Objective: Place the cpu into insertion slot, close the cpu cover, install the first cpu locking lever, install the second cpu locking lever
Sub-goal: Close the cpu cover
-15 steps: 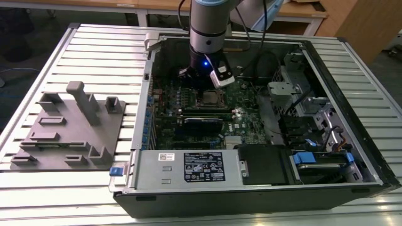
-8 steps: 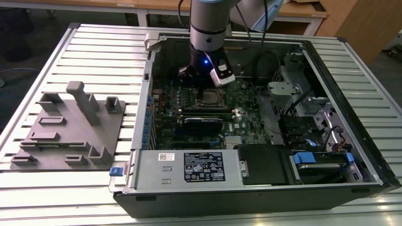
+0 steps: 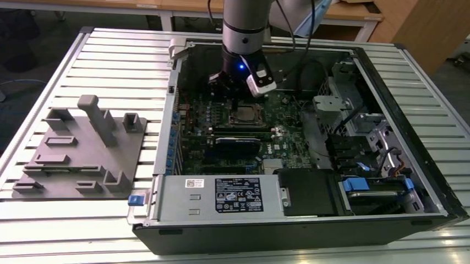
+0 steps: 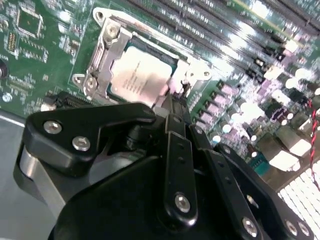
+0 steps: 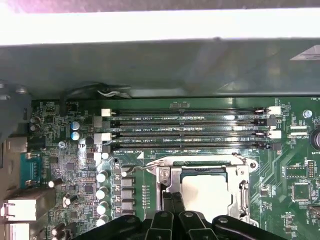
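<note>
Ribbed metal tabletop (image 3: pixel 110 60) carries an open black computer case (image 3: pixel 294 234) lying on its side, so the green motherboard (image 3: pixel 209 115) faces up toward the silver robot arm (image 3: pixel 242 33). In the exterior view the arm reaches straight down into the case. Its black gripper (image 3: pixel 230 89) hangs just above the small square silvery-topped cpu (image 3: pixel 246 115), probably to work the socket from directly overhead. A grey moulded fixture block (image 3: pixel 81 148) sits well away from the tool, outside the case.

In the second wrist view the gripper (image 4: pixel 173 101) has its fingers drawn narrow, side by side. The tips are at the near edge of the cpu (image 4: pixel 140 75), which lies flat in its socket. The thin silvery frame-shaped cpu cover (image 4: pixel 102 60) lies down around the chip, which shows through its square opening. Whether the tips pinch anything I cannot tell.

In the first wrist view the gripper (image 5: pixel 173 196) comes down over one side of the cpu (image 5: pixel 207 192) and cpu cover (image 5: pixel 165 175). Long black memory slots (image 5: pixel 190 131) run beyond the fingertips.
</note>
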### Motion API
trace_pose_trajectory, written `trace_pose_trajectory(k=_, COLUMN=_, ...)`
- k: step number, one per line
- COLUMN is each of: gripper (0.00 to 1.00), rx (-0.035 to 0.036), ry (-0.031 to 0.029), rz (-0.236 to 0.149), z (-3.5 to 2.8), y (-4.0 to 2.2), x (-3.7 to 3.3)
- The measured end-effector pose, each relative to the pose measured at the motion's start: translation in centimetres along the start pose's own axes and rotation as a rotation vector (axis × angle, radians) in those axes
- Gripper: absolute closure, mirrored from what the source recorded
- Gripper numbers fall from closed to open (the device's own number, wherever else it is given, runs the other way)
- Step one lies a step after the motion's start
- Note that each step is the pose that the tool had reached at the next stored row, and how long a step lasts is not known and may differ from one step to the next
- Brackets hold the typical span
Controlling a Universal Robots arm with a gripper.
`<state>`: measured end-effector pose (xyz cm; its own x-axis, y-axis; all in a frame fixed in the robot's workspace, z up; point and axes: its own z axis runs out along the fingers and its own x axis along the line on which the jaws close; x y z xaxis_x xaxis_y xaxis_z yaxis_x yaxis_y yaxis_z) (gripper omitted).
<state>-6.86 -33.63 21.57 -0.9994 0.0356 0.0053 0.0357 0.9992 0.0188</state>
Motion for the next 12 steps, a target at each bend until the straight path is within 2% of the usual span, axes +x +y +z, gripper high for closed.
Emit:
trace_pose_trajectory(k=3, gripper=0.90, rx=0.0003, ry=0.0003, rz=0.000, z=-0.02, y=0.01, x=-0.47)
trace_pose_trajectory(k=8, gripper=0.90, rx=0.0004, ry=0.0005, rz=0.000, z=-0.01, y=0.07, x=-1.96)
trace_pose_trajectory(k=12, gripper=0.90, rx=0.0003, ry=0.0004, rz=0.000, z=-0.03, y=0.08, x=-2.11)
